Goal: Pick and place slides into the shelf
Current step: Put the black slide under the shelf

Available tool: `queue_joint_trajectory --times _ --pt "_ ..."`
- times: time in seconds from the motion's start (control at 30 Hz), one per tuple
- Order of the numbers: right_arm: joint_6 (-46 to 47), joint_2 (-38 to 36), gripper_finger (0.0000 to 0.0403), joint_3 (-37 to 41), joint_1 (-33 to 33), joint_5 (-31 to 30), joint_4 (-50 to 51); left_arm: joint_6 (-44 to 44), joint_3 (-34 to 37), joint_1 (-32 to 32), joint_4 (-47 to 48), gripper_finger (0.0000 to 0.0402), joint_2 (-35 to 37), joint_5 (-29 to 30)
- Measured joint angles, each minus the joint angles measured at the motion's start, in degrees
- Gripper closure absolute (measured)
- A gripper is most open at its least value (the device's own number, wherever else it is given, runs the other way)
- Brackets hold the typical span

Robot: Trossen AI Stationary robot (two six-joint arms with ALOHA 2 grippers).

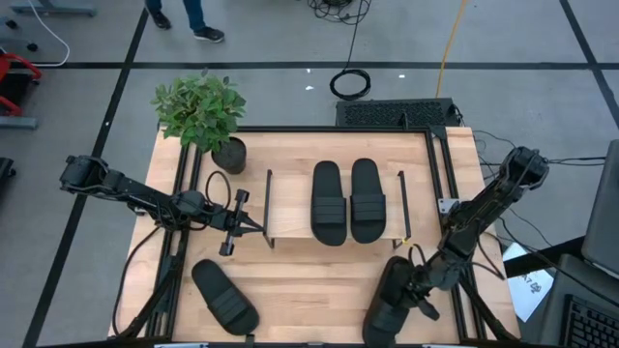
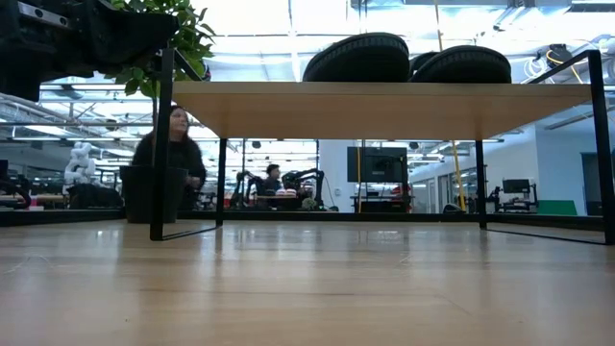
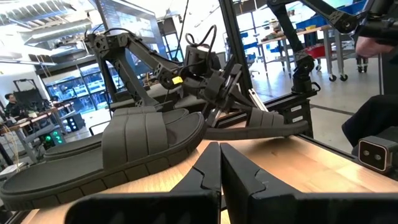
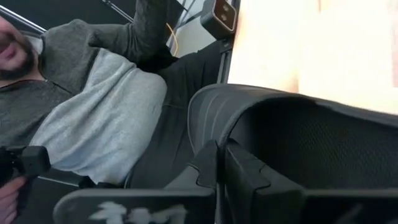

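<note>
We see the table (image 1: 300,280) carrying the shelf (image 1: 290,208), with two black slides (image 1: 347,200) side by side on its top board. A third slide (image 1: 224,297) lies flat near the front. The right gripper (image 1: 418,290) has its jaws shut, empty, over the fourth slide (image 1: 387,304); the left gripper (image 1: 253,227) hovers beside the shelf, jaws closed, empty

Two slides (image 1: 346,201) fill the middle of the shelf (image 1: 290,208) top, leaving bare board on either side, and the space beneath the board stands open between thin black side frames. On the counter (image 1: 309,280), a clear strip of wood runs between a slide (image 1: 224,297) at the front left and another (image 1: 392,302) at the front right. A potted plant (image 1: 205,116) blocks the back left corner.
</note>
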State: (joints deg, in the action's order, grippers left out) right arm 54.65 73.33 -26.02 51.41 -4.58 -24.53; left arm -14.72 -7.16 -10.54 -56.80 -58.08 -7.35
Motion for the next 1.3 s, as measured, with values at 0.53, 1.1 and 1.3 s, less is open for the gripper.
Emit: queue_joint_trajectory --times 0.53,1.1,1.3 --pt "-3.11 1.63 0.0336 -0.04 -2.31 1.66 -2.21 0.0 0.0 0.01 0.2 0.0398 0.0 0.0" --pt "-3.76 1.63 0.0228 0.04 -2.63 -1.18 -2.66 0.0 0.02 0.02 0.56 0.0398 0.0 0.0" --pt "3.05 1.58 0.0223 0.04 -3.82 -1.71 -3.17 0.0 0.02 0.01 0.54 0.0398 0.0 0.0"
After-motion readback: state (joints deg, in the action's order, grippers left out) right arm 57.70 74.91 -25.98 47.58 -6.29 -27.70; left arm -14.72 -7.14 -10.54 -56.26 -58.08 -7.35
